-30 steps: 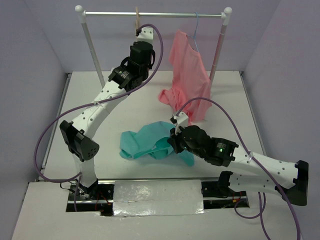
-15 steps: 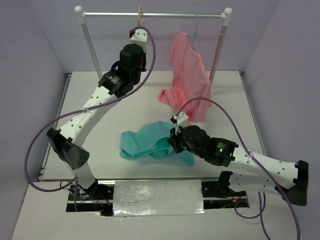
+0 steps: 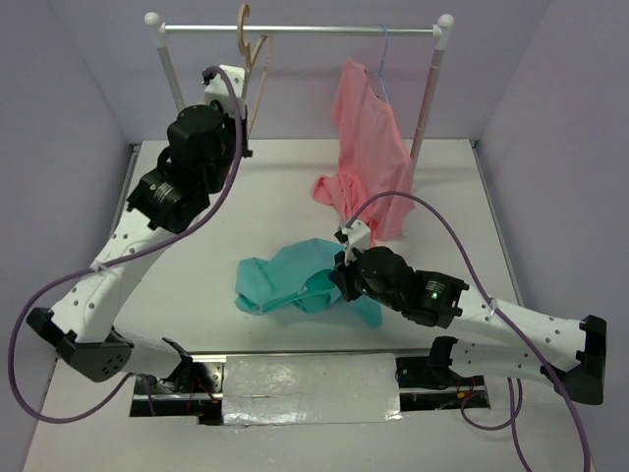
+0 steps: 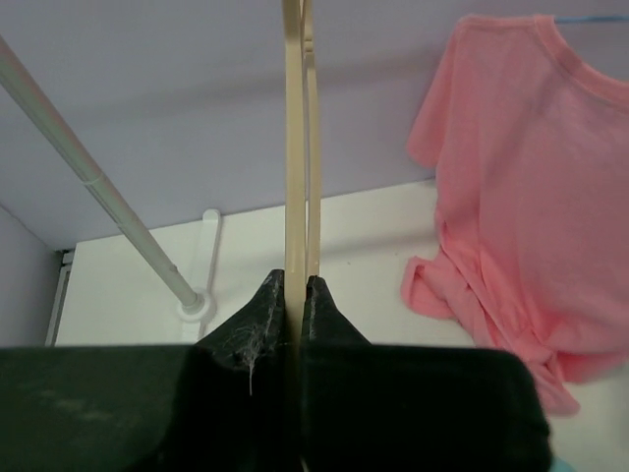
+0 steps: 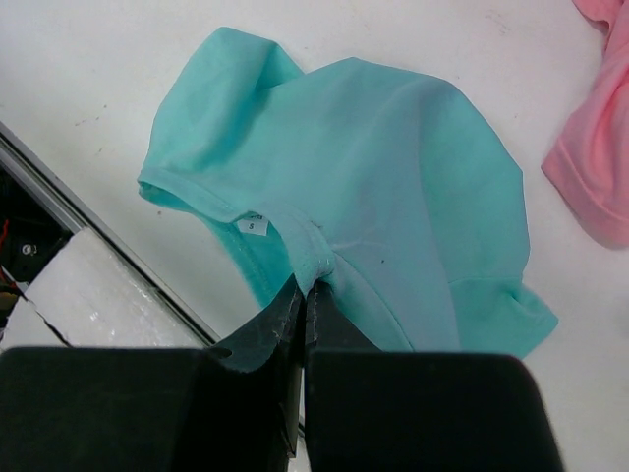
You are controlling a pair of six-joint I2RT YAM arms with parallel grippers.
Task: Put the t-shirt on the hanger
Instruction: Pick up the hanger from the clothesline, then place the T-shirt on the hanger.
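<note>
While the left gripper (image 4: pixel 297 287) clamps the wooden hanger (image 4: pixel 293 147) by the rail (image 3: pixel 314 29), the right gripper (image 5: pixel 304 287) pinches the teal t-shirt (image 5: pixel 393 177) at its collar. The t-shirt lies crumpled.

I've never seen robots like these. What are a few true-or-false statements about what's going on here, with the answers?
1. The left gripper is clamped on the wooden hanger. True.
2. The teal t-shirt hangs from the rail. False: it lies crumpled on the table.
3. The pink shirt hangs from a blue wire hanger on the rail. True.
4. The right gripper is open and empty. False: it is shut on the teal t-shirt's collar.
</note>
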